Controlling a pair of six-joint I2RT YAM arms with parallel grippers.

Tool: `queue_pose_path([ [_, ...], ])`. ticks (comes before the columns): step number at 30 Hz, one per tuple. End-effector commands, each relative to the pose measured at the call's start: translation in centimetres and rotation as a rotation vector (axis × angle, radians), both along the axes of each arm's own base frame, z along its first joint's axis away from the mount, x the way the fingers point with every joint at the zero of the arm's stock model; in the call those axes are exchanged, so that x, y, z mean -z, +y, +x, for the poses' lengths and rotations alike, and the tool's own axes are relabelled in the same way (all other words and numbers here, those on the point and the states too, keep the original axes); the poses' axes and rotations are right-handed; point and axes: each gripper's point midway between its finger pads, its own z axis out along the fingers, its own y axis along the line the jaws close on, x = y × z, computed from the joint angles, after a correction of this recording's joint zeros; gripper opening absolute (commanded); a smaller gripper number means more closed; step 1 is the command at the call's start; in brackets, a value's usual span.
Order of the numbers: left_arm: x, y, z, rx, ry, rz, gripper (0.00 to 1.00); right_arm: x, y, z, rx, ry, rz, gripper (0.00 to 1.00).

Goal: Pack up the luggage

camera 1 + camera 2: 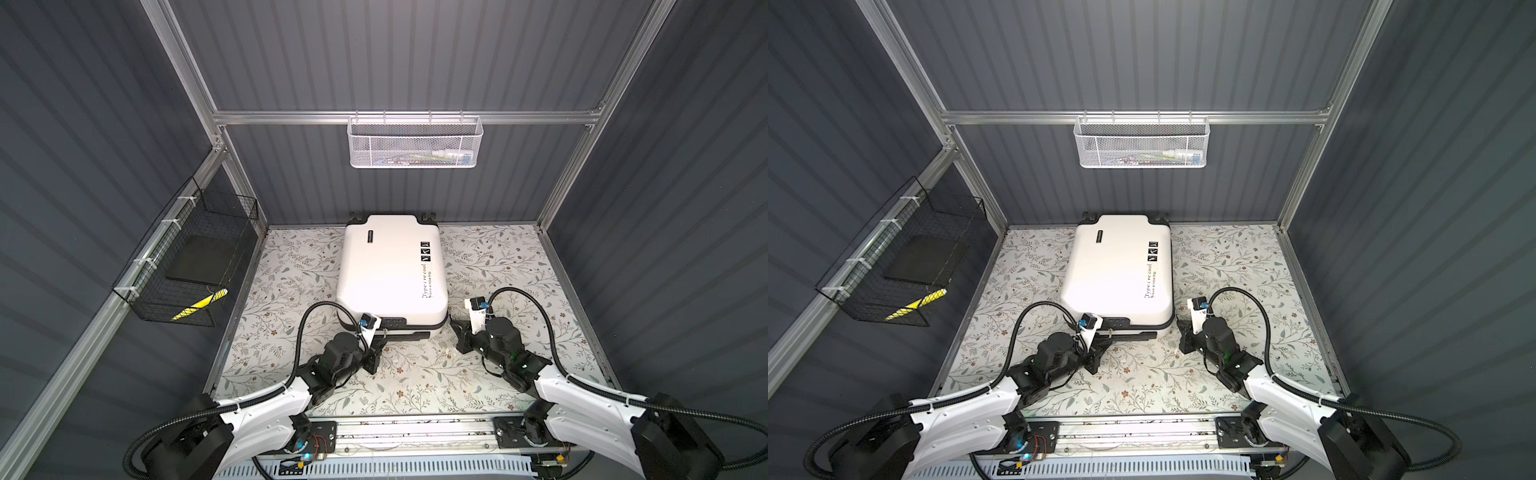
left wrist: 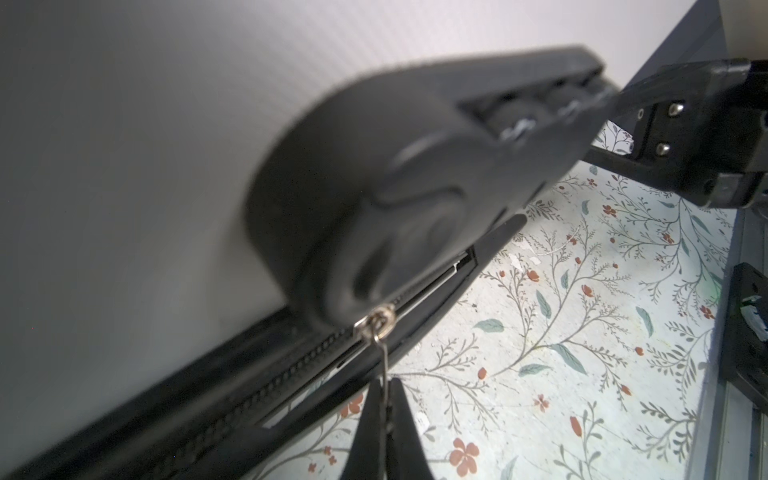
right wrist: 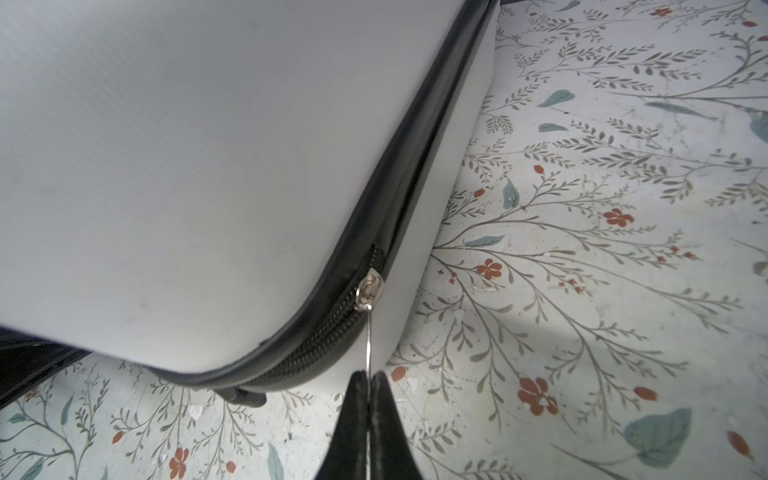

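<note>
Pinching zipper pulls (image 3: 368,336) – left tool (image 2: 384,386) and right tool (image 3: 368,380) – on white luggage (image 1: 390,266) ("Have a nice trip").

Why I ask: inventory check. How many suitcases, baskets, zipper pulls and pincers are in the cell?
White suitcase: 1
Baskets: 2, white mesh basket and black wire basket
Zipper pulls: 2
Pincers: 2, left pincer and right pincer, each shut on a zipper pull
Total: 7
</note>
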Motion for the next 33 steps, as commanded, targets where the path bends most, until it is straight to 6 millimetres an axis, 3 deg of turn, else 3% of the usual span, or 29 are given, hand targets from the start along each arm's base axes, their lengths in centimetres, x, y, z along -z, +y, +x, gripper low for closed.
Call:
queue_pose_path([
  [1, -4.2, -1.9, 0.5, 0.047, -0.087, -0.102, 0.0, 1.0, 0.2, -1.6, -0.037, 0.048, 0.014, 0.0],
  [9, -4.3, -2.0, 0.5, 0.052, -0.088, -0.102, 0.0, 1.1, 1.2, -4.1, -0.103, 0.064, 0.029, 0.0],
  [18, -4.4, -2.6, 0.6, 0.07, -0.082, -0.1, 0.0, 0.2, 3.8, -6.3, -0.194, 0.05, 0.043, 0.0],
  [33, -4.4, -3.3, 0.5, 0.099, -0.062, -0.111, 0.0, -1.8, 8.9, -6.7, -0.259, -0.012, 0.047, 0.0],
])
